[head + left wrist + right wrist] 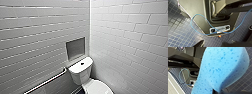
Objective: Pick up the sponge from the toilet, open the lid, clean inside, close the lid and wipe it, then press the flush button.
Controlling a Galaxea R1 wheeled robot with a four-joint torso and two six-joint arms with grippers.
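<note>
The left arm hangs low, its wrist looking down on the dark blue mosaic floor (179, 31) beside the robot's grey base (196, 11), where a thin blue cable (199, 14) loops across. Dark parts of the left end effector (214, 44) show at the picture's edge, and it is fully open. In the head view a metal grab bar (47, 82) slants along the left tiled wall (37, 32), then comes a grey recessed niche (75, 48), then the toilet (80, 72) in the corner. The flush button (82, 63) sits dark in the middle of the tank top, and the lid (98, 87) lies shut over the bowl. The right arm is also held low over the floor, and the right end effector (217, 92) is clamped on the sponge (221, 69). The sponge is bright blue, porous and flecked with darker pits, with a rounded end.
</note>
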